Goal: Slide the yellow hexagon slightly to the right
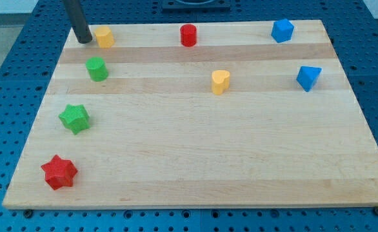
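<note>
The yellow hexagon (104,37) sits near the board's top left corner. My tip (84,40) rests on the board just left of the yellow hexagon, close to it or touching its left side. The dark rod rises from there out of the view's top.
A green cylinder (97,68) lies below the yellow hexagon. A green star (75,118) and a red star (59,172) sit down the left side. A red cylinder (188,35) is at top centre, a yellow heart (220,82) mid-board. Two blue blocks (282,30) (308,77) sit at the right. The wooden board (208,154) lies on a blue perforated table.
</note>
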